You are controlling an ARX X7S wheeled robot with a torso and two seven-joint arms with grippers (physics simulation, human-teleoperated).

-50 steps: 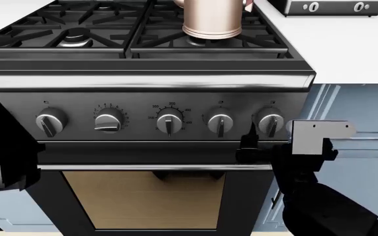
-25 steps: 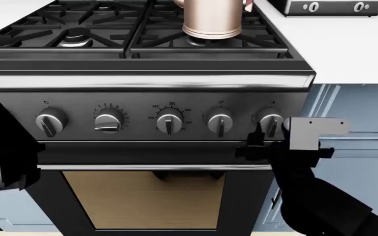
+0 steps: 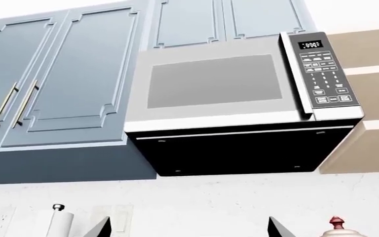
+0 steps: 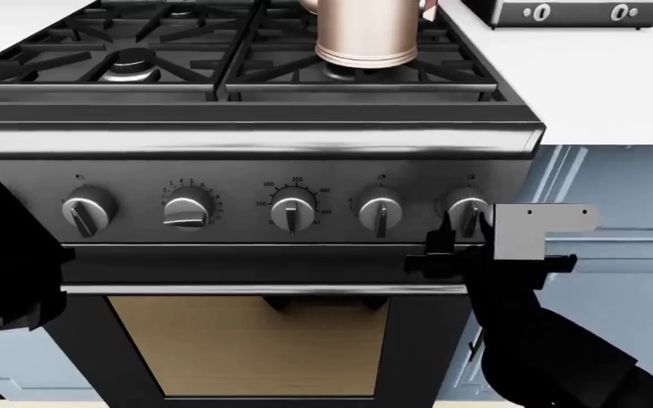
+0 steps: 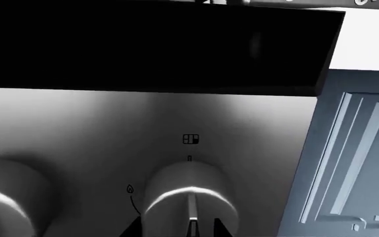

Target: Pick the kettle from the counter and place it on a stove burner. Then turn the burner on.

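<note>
The rose-copper kettle (image 4: 369, 34) stands upright on the front right stove burner (image 4: 343, 73); its top is cut off by the frame. Its red lid knob (image 3: 337, 223) shows in the left wrist view. My right gripper (image 4: 465, 228) is at the rightmost stove knob (image 4: 468, 207), open, with one finger on each side of it. In the right wrist view the knob (image 5: 188, 197) sits between the fingertips (image 5: 134, 228), pointer straight up. My left gripper (image 3: 189, 232) is open, empty, and points up at the wall.
Other knobs (image 4: 292, 211) line the stove's front panel above the oven door (image 4: 247, 340). The white counter (image 4: 599, 85) carries a silver appliance (image 4: 564, 13). Blue cabinet fronts (image 4: 627, 280) lie right of the stove. A microwave (image 3: 229, 98) hangs above.
My right gripper has moved left and slightly up, bringing its fingers around the rightmost knob. The kettle and left arm have not moved.
</note>
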